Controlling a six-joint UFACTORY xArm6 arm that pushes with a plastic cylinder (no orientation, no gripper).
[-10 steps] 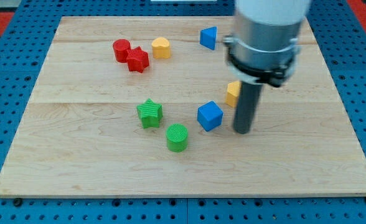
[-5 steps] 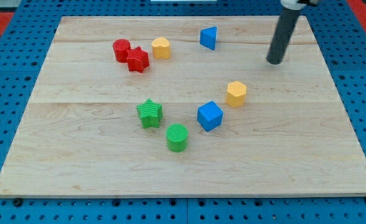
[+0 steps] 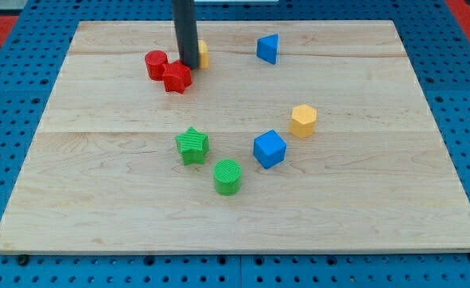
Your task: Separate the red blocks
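Camera view shows our rod coming down in the upper left of the frame, with our tip point(image 3: 189, 65) just at the upper right of the red star block point(image 3: 177, 78) and partly covering the yellow block point(image 3: 203, 54) behind it. We have no hand on this arm, so there is nothing to spread or press together; the rod's end alone does the work.

The task's things, the red cylinder block point(image 3: 156, 64) and the red star block, sit touching one another in the upper left of the wooden tabletop point(image 3: 379, 200), the cylinder to the left and a little higher. We judge that the approach step is in hand and the two reds are not yet parted. The next move seems to call for setting our tip into the notch between them, or against one red alone, and pushing it away, taking care not to drag both together or knock the yellow block.

Well apart lie a blue block point(image 3: 268, 49), a second yellow block point(image 3: 303, 120), a blue cube point(image 3: 269, 149), a green star block point(image 3: 192, 145) and a green cylinder block point(image 3: 228, 176).

No brand, label or writing can be read anywhere.
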